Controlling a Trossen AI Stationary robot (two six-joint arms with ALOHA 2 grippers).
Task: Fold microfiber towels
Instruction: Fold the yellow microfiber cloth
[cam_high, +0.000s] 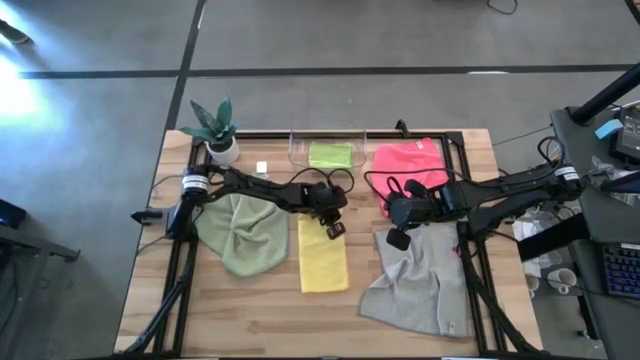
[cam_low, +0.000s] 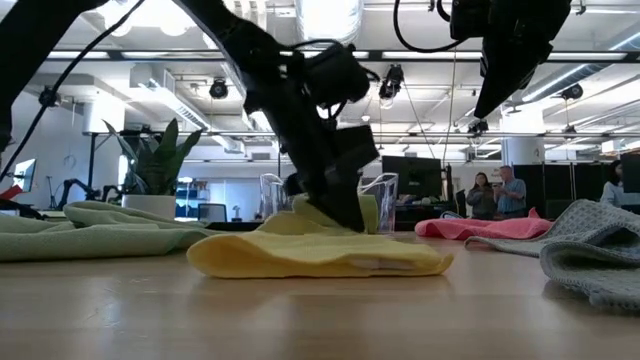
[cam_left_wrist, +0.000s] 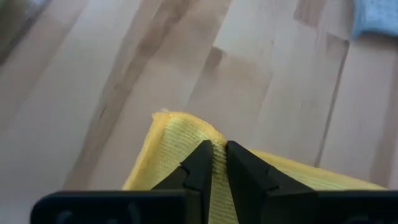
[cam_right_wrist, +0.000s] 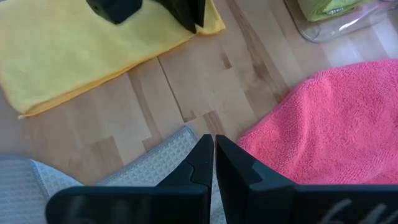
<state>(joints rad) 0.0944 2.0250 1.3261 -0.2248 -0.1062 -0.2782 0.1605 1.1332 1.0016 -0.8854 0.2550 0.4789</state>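
A folded yellow towel (cam_high: 323, 262) lies flat at the table's middle. My left gripper (cam_high: 333, 229) is shut on its far right corner. The sage green towel (cam_high: 243, 235) lies spread to its left. A crumpled grey towel (cam_high: 415, 285) lies to its right, and the pink towel (cam_high: 410, 165) lies bunched beyond the grey one. A lime green towel (cam_high: 331, 155) sits folded in the clear bin (cam_high: 297, 147) at the far edge. My right gripper (cam_right_wrist: 213, 152) hangs shut and empty above the grey towel's far edge. My left gripper pinches the yellow towel's far right corner (cam_left_wrist: 214, 144) between its two fingers (cam_left_wrist: 196, 168). The fingers slant down from the left. A small ridge of cloth stands up between them. The rest of the towel (cam_low: 320, 255) lies flat on the table.
A potted plant (cam_high: 218, 128) stands at the far left corner. A black frame rail (cam_high: 462, 180) runs along the table's edges. Bare wood shows along the near edge (cam_high: 300, 320). People stand far off in the room behind (cam_low: 497, 195).
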